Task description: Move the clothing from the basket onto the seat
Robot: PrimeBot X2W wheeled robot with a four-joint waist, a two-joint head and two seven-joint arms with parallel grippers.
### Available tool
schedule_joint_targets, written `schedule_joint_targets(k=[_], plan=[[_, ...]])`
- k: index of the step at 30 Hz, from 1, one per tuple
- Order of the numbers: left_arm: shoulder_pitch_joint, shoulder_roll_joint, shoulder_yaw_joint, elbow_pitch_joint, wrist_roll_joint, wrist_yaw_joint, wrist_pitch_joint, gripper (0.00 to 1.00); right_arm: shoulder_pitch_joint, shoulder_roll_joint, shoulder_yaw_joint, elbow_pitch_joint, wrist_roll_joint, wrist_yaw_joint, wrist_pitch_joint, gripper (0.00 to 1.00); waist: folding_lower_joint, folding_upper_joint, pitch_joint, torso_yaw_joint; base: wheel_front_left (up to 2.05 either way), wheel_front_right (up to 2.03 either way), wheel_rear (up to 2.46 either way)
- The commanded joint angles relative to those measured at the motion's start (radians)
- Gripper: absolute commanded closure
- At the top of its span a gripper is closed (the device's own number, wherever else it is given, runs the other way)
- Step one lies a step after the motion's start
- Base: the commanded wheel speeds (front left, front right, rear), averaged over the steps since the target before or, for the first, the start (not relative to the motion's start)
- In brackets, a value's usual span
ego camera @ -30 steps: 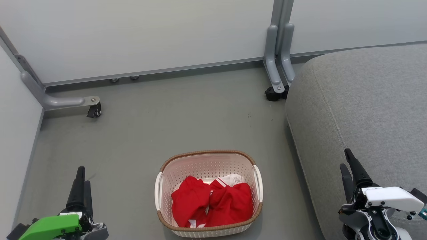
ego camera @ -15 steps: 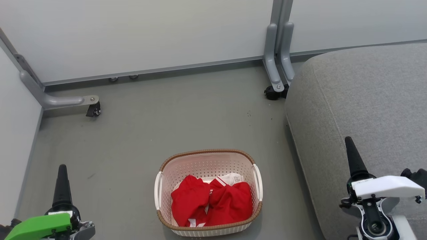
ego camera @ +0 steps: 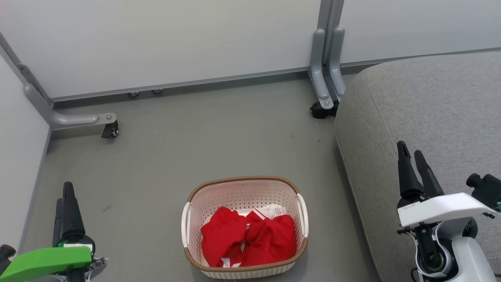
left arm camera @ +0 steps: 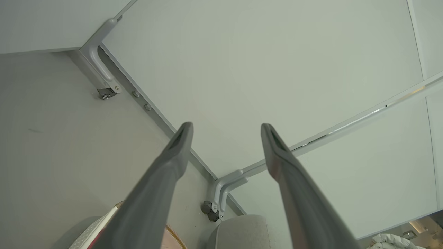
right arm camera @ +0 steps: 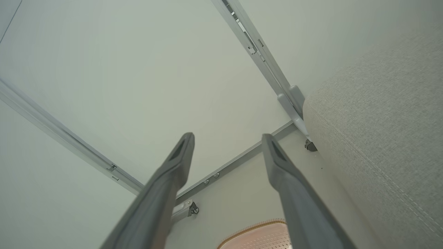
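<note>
The basket (ego camera: pixel 242 196) stands on the grey floor (ego camera: pixel 176 156), near the seat (ego camera: pixel 430 109) but apart from it. The clothing (ego camera: pixel 250 237) lies bunched inside the basket as two red heaps pressed together. A white piece pokes up behind them; it may be a label or lining. The left gripper (ego camera: pixel 63 192) hangs over the floor well left of the basket, fingers spread and holding nothing. The right gripper (ego camera: pixel 409 149) hovers over the side of the seat nearest the basket, likewise spread wide and empty. Pale wall panels (ego camera: pixel 176 39) close the far side.
</note>
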Motion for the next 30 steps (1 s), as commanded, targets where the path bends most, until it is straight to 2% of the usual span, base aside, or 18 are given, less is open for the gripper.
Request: schedule_joint_targets(k=[1,9,17,22,30], plan=[[0.002,0.007,-0.008,-0.030,0.053,0.001,-0.011,0.00,-0.018,-0.007,0.004,-0.024,-0.049,0.000,-0.013,0.00,0.0000,0.0000,-0.001,0.000,0.00,0.00,0.00],[0.036,0.008,-0.112,-0.087,0.283,0.041,-0.037,0.00,-0.004,-0.021,0.061,-0.039,-0.210,0.000,-0.038,0.00,0.0000,0.0000,-0.002,0.000,0.00,0.00,0.00],[0.051,0.009,-0.215,-0.110,0.499,0.124,-0.061,0.00,-0.002,-0.019,0.071,-0.044,-0.348,0.000,-0.061,0.00,0.0000,0.0000,-0.002,0.000,0.00,0.00,0.00],[0.062,0.010,-0.256,-0.089,0.583,0.162,-0.074,0.00,0.010,-0.015,0.087,-0.013,-0.394,0.000,-0.075,0.00,0.0000,0.0000,-0.003,-0.002,0.00,0.00,0.00],[0.068,0.048,-0.343,-0.079,0.697,0.229,-0.095,0.00,0.018,-0.011,0.086,0.015,-0.497,0.000,-0.096,0.00,0.0000,0.0000,-0.007,-0.006,0.00,0.00,0.00]])
